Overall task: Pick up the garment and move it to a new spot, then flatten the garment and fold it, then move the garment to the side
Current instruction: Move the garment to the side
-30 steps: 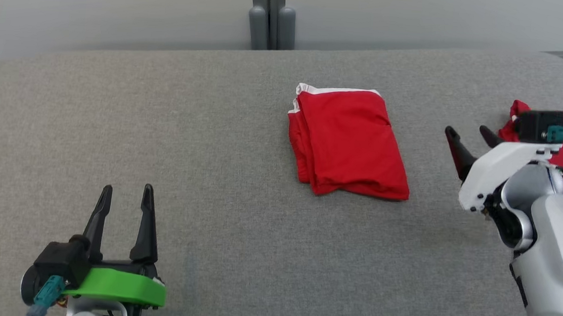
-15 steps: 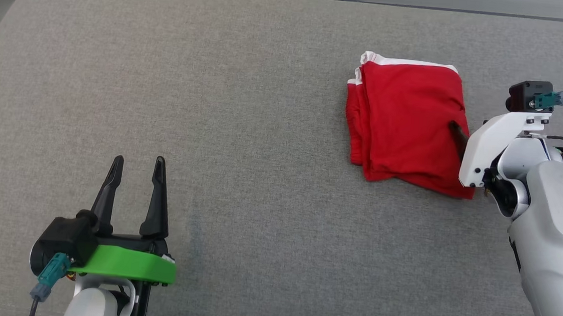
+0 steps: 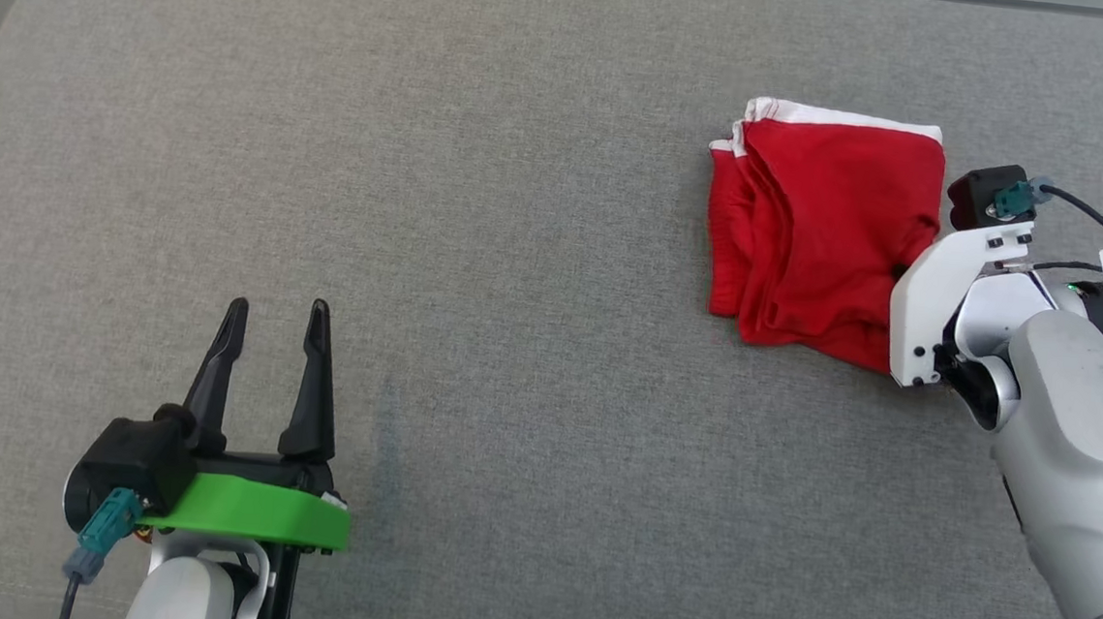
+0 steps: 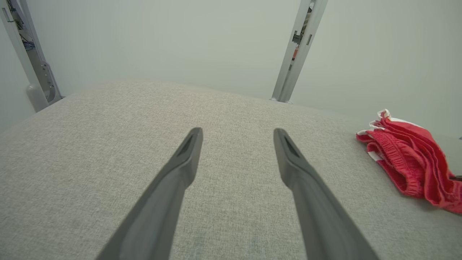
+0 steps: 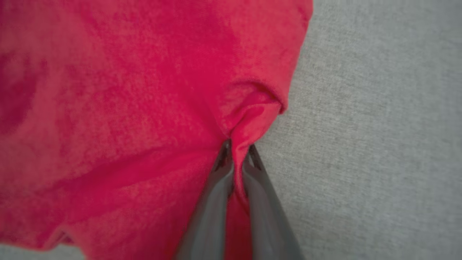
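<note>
red garment (image 3: 824,231) edge tight in the low right pincer (image 5: 236,148)

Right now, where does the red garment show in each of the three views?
Head view: the red garment lies folded at upper right on the grey cushion.
Left wrist view: the red garment is at the right edge, right of the open left pincer.
Right wrist view: the red garment spans left and middle, a fold pinched in the right pincer.
Shared landmark: the grey cushion beneath it.
</note>
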Available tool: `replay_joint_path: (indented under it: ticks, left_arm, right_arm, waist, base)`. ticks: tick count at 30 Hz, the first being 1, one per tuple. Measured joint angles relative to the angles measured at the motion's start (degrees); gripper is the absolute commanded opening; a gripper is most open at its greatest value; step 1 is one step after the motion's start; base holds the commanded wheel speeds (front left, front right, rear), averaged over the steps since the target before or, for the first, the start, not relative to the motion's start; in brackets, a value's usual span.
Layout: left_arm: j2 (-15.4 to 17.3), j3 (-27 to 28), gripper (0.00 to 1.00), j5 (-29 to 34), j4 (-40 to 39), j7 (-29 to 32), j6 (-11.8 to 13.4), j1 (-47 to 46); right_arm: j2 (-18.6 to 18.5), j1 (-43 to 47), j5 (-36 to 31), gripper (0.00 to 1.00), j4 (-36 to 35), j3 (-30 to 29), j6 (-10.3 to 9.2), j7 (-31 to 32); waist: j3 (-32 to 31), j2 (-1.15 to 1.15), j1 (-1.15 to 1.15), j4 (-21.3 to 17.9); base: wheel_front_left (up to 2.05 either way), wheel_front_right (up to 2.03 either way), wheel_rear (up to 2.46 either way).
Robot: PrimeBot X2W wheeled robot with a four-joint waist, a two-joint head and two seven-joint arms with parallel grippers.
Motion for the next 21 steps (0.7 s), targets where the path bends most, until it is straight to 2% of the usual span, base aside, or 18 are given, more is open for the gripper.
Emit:
replay_joint_path:
  ticks: [5, 11, 15, 21]
  left_arm:
    - [0.0, 0.7, 1.00, 0.0, -0.1, 0.0, -0.1, 0.3]
    - [0.0, 1.5, 1.00, 0.1, -1.0, 0.0, -0.1, 0.9]
    - [0.0, 2.1, 1.00, 0.6, -1.4, 0.0, -0.3, 0.9]
    - [0.0, 2.8, 1.00, 1.7, -1.6, 0.0, -0.8, 0.1]
  right_arm:
    - [-5.6, -0.8, 0.6, 0.00, -4.6, 7.1, -0.08, 2.1]
    - [-13.1, -4.6, 4.7, 0.00, -15.9, 14.9, -0.09, 6.1]
    - [-18.1, -5.6, 7.1, 0.00, -22.6, 17.4, -0.09, 8.4]
    - [-24.8, -5.7, 9.2, 0.00, -30.6, 18.2, -0.09, 10.8]
  waist:
    - [-0.6, 0.00, 0.00, -2.2]
    - [-1.1, 0.00, 0.00, -6.3]
    - [-1.1, 0.00, 0.00, -9.2]
    - [-0.4, 0.00, 0.00, -13.9]
  base:
    - [0.00, 0.00, 0.00]
    - [0.00, 0.00, 0.00]
    - [0.00, 0.00, 0.00]
    - [0.00, 0.00, 0.00]
